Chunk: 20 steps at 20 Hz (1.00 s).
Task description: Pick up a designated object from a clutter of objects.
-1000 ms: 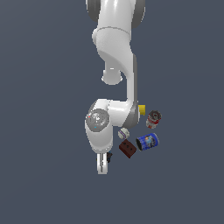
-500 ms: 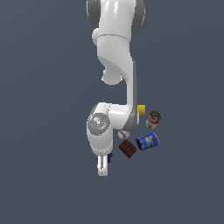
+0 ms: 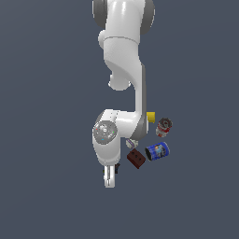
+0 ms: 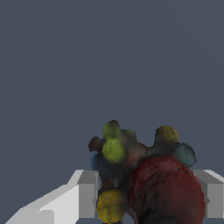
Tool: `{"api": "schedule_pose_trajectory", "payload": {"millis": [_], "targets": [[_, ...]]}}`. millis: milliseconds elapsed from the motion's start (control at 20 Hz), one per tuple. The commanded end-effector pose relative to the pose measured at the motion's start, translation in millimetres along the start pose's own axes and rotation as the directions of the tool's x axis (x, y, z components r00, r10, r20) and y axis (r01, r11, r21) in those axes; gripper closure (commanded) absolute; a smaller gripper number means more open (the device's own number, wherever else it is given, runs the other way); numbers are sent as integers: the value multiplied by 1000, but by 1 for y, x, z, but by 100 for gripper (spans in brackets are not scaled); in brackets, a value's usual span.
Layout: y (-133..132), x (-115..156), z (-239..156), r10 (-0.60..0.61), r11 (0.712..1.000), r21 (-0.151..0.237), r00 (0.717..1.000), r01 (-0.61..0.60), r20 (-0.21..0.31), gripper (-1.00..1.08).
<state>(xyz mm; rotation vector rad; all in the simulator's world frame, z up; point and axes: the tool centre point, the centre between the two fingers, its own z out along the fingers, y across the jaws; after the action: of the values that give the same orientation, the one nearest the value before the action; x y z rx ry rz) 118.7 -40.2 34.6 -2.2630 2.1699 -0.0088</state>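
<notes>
pincer (image 4: 144, 192) clamped on dark lumpy obj (image 4: 144, 175), brown block (image 3: 135, 159) & blue can (image 3: 157, 151) nearby

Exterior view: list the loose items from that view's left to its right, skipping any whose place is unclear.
Red-brown block → yellow cylinder → blue labelled can → red-white can.

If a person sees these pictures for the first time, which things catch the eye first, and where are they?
The big white robot arm fills the middle of the exterior view, reaching down. In the wrist view, a dark lumpy object with green, yellow and red bumps sits between the white fingers. A blue labelled can and a red-brown block lie at the exterior view's right of the arm.
</notes>
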Motion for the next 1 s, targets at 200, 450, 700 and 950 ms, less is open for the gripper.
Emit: {"api": "schedule_pose_trajectory", "payload": {"millis": [200, 450, 700, 950], "targets": [[6, 2, -7, 0, 1000, 0, 1000, 0, 0, 108], [18, 6, -21, 0, 1000, 0, 1000, 0, 0, 108], [37, 12, -44, 0, 1000, -1, 1000, 0, 1, 108], [63, 20, -74, 0, 1000, -2, 1000, 0, 3, 108]]}}
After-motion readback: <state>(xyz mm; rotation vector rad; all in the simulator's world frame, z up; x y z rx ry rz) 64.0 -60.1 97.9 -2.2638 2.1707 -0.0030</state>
